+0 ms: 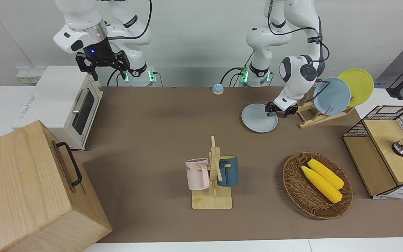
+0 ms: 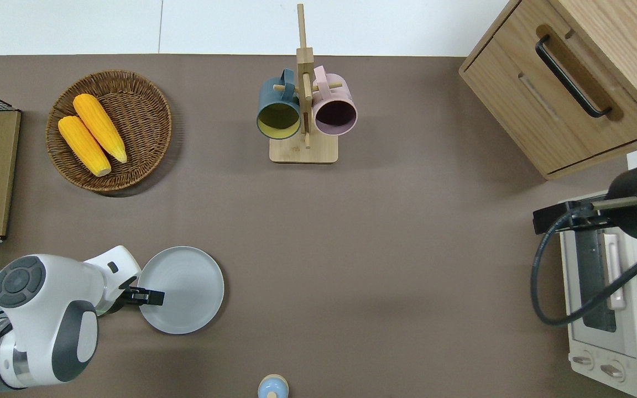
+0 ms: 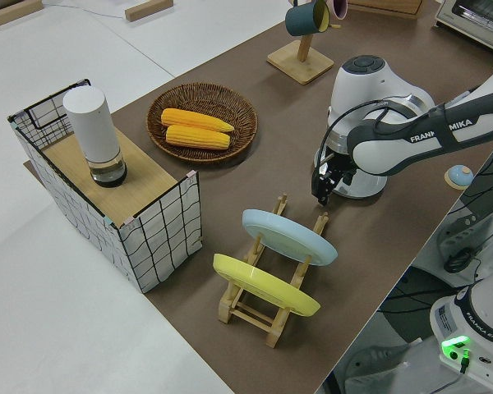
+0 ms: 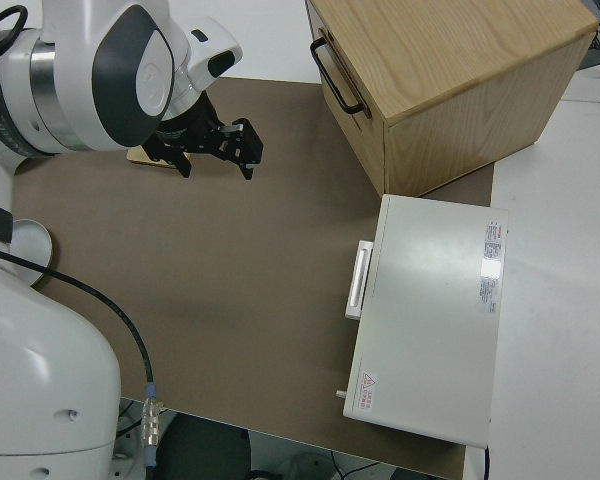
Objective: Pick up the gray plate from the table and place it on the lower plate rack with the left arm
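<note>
We see the gray plate (image 2: 186, 290) flat on the table (image 2: 351, 232), just beside the lower plate rack (image 1: 318, 117). Left gripper (image 2: 150, 297) sits at the plate's 9 o'clock rim in the overhead view; its fingers are wide open; we can't tell whether they're moving. Right arm parked, fingers spread open.

A robot lab: two arms bolted at a table (image 1: 159, 115) staged with kitchen props.
</note>
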You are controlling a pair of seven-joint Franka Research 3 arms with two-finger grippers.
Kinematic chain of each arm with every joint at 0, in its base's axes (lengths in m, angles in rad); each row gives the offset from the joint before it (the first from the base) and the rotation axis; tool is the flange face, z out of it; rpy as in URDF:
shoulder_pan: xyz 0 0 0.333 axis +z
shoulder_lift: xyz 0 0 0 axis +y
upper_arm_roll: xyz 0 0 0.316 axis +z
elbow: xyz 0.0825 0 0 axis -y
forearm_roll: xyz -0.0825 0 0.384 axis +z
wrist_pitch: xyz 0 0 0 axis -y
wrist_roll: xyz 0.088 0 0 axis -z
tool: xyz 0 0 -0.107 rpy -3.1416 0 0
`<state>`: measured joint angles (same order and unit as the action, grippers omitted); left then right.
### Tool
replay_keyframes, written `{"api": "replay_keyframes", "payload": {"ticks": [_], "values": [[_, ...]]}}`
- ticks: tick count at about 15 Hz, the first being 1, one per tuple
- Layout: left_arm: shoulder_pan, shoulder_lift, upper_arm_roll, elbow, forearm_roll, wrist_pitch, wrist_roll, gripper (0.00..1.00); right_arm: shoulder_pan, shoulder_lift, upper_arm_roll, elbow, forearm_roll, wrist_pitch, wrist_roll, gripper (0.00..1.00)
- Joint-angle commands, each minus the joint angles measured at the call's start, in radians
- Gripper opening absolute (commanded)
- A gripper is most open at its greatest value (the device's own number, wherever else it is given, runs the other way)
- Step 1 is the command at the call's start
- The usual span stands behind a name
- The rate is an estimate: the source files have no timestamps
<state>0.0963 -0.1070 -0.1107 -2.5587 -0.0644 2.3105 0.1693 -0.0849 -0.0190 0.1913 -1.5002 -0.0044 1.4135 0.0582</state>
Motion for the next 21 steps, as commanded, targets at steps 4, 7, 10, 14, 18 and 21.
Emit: {"api": "replay_keyframes", "payload": {"ticks": [4, 7, 10, 14, 18, 21], "values": [[-0.026, 0.012, 0.008, -0.012, -0.011, 0.041, -0.014, 0.72, -0.007, -0.002, 0.007, 0.006, 0.006, -0.014, 0.0, 0.987], [-0.033, 0.013, 0.006, -0.012, -0.011, 0.041, -0.01, 0.24, -0.007, -0.002, 0.007, 0.006, 0.007, -0.014, -0.001, 0.99], [-0.073, 0.013, 0.008, -0.011, -0.009, 0.041, -0.01, 0.0, -0.007, -0.002, 0.007, 0.006, 0.007, -0.014, -0.001, 0.99], [-0.076, 0.013, 0.008, -0.011, -0.009, 0.038, -0.011, 0.0, -0.007, -0.002, 0.007, 0.006, 0.007, -0.014, 0.0, 0.99], [-0.069, 0.013, 0.008, -0.011, -0.009, 0.026, -0.002, 0.0, -0.007, -0.002, 0.007, 0.006, 0.007, -0.014, 0.0, 0.99], [-0.067, 0.013, 0.008, -0.006, -0.009, 0.02, -0.014, 0.0, -0.007, -0.002, 0.007, 0.006, 0.007, -0.014, -0.001, 0.987]]}}
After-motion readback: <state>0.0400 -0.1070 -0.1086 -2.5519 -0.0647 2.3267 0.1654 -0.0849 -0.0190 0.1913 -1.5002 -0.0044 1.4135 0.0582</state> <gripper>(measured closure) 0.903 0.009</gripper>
